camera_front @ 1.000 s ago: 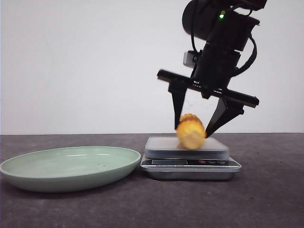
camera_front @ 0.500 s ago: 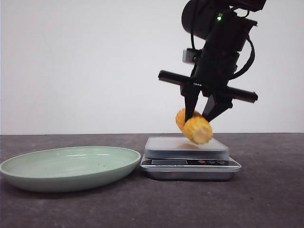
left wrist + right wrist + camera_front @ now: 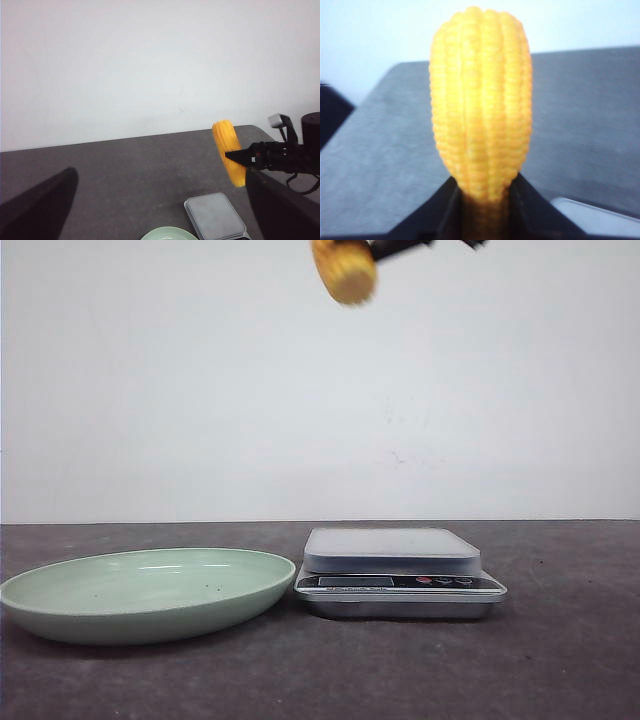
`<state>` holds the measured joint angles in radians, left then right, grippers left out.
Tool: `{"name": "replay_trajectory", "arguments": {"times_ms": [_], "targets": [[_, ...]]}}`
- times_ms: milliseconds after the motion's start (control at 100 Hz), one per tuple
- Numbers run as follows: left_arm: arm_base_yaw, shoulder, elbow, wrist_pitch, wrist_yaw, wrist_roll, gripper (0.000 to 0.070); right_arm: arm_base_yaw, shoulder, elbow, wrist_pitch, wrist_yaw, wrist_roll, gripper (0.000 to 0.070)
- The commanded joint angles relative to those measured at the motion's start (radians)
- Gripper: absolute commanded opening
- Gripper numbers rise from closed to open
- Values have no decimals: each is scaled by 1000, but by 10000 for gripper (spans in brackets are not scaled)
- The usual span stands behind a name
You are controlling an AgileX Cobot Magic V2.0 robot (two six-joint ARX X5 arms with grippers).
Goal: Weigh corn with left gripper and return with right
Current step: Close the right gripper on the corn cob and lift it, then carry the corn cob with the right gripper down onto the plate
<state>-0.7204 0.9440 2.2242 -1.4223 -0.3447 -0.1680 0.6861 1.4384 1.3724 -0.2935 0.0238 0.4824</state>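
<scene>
Where the dark grey table (image 3: pixel 560 660) meets the white wall: no brand, label or legible writing anywhere; the strip on the scale's front shows only small red and dark dots, too small to read.

Green plate (image 3: pixel 150 592), largest item, empty, at 9 o'clock of the scale, rim just beside it.

Kitchen scale (image 3: pixel 400 585), silver body, pale grey platform, bare on top; seen also in the left wrist view (image 3: pixel 215 216) next to the plate's edge (image 3: pixel 169 234).

Right gripper (image 3: pixel 240 157), black, high above the table, mostly out of the front view at 12 o'clock; jaws pinching the corn, one dark finger on each side of its lower end in the right wrist view (image 3: pixel 482 200).

Left gripper (image 3: pixel 160 210), only two dark blurred fingers (image 3: pixel 37 205) at the picture's lower corners, spread wide, nothing between them, touching nothing.

Corn (image 3: pixel 345 270), short yellow-orange cob, paler cut end toward the front camera, held in the air well above the scale, at about 11 o'clock from it; rows of kernels plain in the right wrist view (image 3: pixel 481 100); nothing in its way.
</scene>
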Motion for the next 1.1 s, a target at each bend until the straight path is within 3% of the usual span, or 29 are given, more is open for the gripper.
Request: {"name": "replay_trajectory", "arguments": {"times_ms": [0, 300, 500, 730, 980, 1030, 1090], "targets": [[-7, 9, 23, -43, -7, 10, 700, 39, 19, 17, 6, -2, -11, 0], [-7, 9, 22, -43, -6, 6, 700, 145, 171, 17, -14, -5, 137, 0], [-7, 9, 22, -43, -6, 4, 700, 166, 341, 17, -4, -64, 275, 0], [-7, 9, 22, -43, -2, -2, 700, 171, 493, 17, -30, -134, 342, 0], [-7, 9, 22, -43, 5, -2, 700, 207, 516, 17, -21, -97, 347, 1], [-7, 9, 22, -43, 5, -2, 700, 209, 516, 17, -21, -96, 347, 61], [-7, 9, 22, -43, 5, -2, 700, 208, 516, 17, -22, -104, 347, 225]]}}
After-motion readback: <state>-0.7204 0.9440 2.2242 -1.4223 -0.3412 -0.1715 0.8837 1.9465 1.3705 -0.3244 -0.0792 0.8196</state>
